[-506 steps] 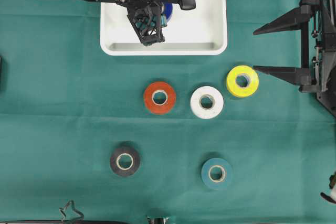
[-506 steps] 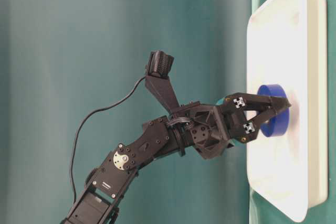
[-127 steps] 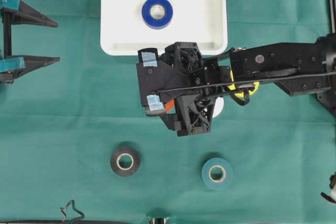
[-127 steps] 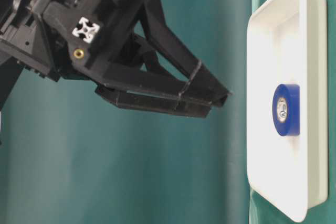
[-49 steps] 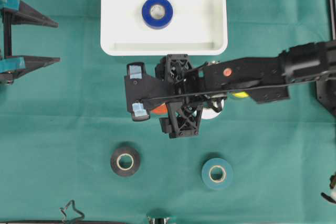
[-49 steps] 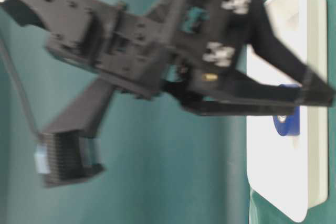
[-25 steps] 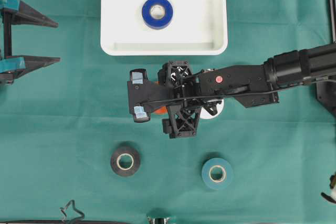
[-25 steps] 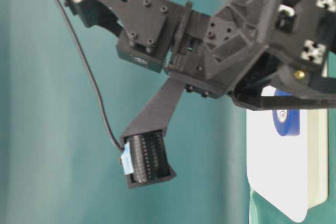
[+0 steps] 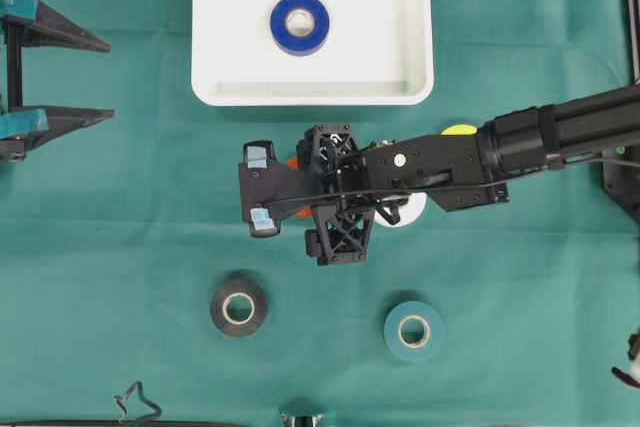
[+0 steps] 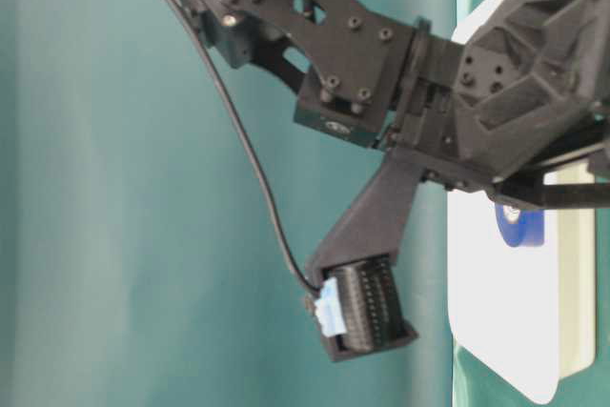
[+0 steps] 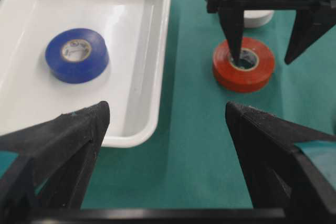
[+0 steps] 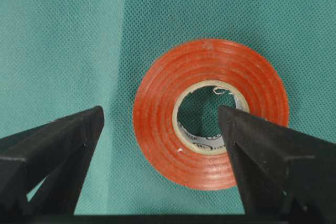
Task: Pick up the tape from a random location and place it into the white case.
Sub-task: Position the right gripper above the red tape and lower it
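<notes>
So from the overhead view we mostly lose the red tape (image 9: 296, 210): the right arm's wrist and camera cover it and only slivers of orange-red peek out near the middle of the table (image 9: 120, 247). The right wrist view fills that in nicely. The roll lies flat on the green cloth, core hole pointing straight up, so there's no real long axis to speak of, just a round ring. The right end effector (image 12: 160, 145) is spread wide, one finger (image 12: 50, 145) clear of the roll's outer edge, the other (image 12: 273, 150) over the core hole. In the left wrist view that finger's tip sits in the hole. We can't tell if it touches the roll.

The left wrist view also gives us what the overhead flattens: the white case (image 11: 140, 119) with its raised rim, and a blue tape (image 11: 76, 55) lying flat inside it. The case sits against the table's far edge overhead. The left end effector (image 9: 60, 82) waits at the left edge, fingers wide apart, holding nothing.

The table-level view is mostly arm.
</notes>
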`<move>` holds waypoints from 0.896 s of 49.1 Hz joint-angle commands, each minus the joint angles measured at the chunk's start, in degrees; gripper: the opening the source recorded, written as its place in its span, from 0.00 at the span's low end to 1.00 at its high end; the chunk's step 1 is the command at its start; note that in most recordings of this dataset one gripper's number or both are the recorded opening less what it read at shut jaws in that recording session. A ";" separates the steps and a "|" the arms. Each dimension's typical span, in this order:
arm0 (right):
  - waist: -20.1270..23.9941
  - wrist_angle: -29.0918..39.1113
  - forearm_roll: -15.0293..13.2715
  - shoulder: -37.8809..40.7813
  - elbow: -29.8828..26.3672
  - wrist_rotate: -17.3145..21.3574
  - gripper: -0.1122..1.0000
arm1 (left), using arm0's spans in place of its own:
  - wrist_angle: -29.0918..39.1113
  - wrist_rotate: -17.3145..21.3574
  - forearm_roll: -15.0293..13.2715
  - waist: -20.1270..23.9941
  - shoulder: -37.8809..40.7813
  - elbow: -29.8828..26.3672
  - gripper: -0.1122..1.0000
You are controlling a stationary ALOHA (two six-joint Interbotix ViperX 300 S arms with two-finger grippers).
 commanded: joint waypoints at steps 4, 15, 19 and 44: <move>0.26 -0.53 -0.09 -0.62 -0.44 0.09 0.93 | -0.26 -0.09 -0.09 -0.09 0.35 -0.53 0.98; 0.26 -0.70 -0.18 -0.62 -0.44 0.18 0.92 | -0.26 -0.09 -0.18 -0.09 0.35 -0.53 0.98; 0.26 -0.88 -0.26 -0.62 -0.44 0.26 0.87 | -0.26 -0.09 -0.09 -0.09 0.44 -0.44 0.98; 0.18 -0.26 -0.88 -0.62 -0.53 0.70 0.37 | -0.26 -0.09 -0.18 -0.09 0.35 -0.44 0.98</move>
